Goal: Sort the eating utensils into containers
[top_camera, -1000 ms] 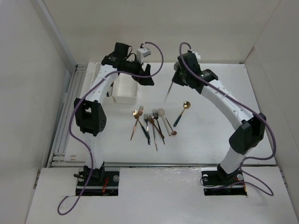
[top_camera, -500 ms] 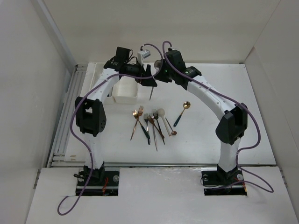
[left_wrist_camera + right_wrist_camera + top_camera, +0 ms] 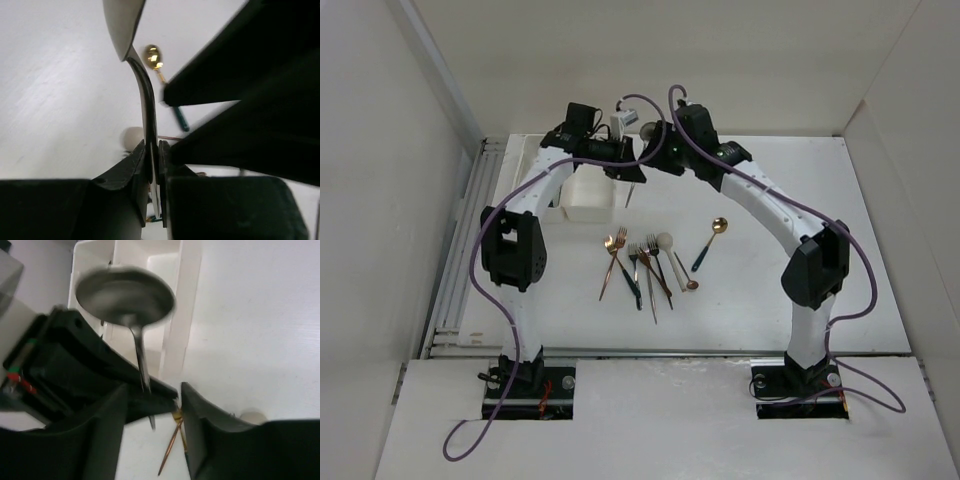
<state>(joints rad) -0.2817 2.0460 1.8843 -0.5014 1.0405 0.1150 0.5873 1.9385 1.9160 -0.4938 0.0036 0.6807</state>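
A silver spoon (image 3: 125,295) is held by its handle in the narrowly closed jaws of the left gripper (image 3: 152,160), while the jaws of the right gripper (image 3: 154,392) are open beside the upper part of the handle, apparently without contact. A handover between the arms is judged to be in hand. Next, the right gripper would need to be drawn clear and the spoon lowered into one of the white bins (image 3: 189,295) just beside it, then released.
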